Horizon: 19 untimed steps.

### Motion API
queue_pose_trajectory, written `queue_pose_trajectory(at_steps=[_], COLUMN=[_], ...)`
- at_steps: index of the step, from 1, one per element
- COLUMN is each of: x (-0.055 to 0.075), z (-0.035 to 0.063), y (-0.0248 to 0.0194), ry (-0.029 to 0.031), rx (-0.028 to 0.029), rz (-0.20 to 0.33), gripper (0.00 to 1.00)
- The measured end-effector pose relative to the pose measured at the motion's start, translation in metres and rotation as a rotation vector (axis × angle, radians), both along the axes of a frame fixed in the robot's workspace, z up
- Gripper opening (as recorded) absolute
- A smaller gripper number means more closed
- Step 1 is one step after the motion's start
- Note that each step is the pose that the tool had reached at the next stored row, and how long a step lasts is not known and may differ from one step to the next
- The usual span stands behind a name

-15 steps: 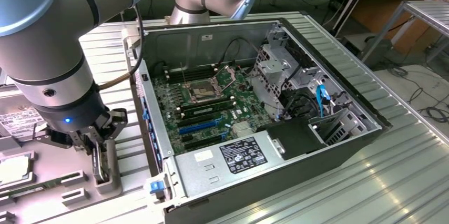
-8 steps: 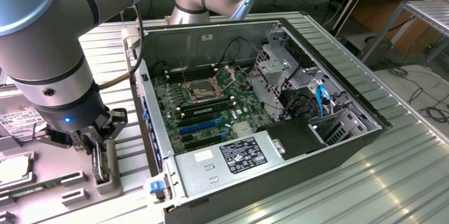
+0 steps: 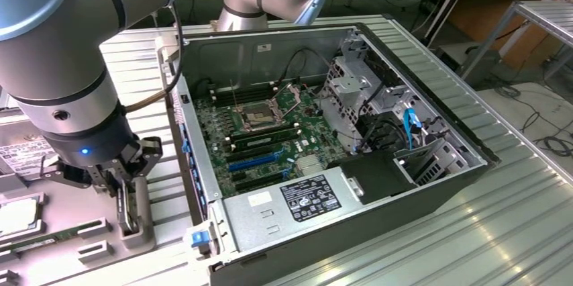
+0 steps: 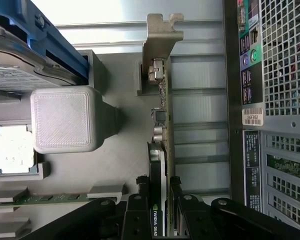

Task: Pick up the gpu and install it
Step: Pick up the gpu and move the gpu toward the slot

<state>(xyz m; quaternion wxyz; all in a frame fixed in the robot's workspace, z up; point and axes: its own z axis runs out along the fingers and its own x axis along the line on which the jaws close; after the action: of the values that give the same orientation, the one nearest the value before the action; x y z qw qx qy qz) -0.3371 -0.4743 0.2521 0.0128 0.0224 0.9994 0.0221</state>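
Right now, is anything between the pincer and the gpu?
Nothing visible. The pincer is opening around the gpu, one finger at each face, and the card stands on edge in the grey tray.

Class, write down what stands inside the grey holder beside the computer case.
The gpu stands on edge in the grey holder, silver bracket at one end, with the gripper opening around it. Its lower edge, down in the slot, is covered.
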Motion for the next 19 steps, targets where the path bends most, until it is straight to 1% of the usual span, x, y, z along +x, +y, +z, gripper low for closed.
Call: queue_pose_trajectory(at_steps=[7, 19], x=[0.000, 0.000], z=[0.0045, 0.0168], y=[-0.0001, -0.0001], ry=[0.0004, 0.0006], rx=[0.0001, 0.0001], rz=[0.000, 0.000], gripper=[0.27, 0.27])
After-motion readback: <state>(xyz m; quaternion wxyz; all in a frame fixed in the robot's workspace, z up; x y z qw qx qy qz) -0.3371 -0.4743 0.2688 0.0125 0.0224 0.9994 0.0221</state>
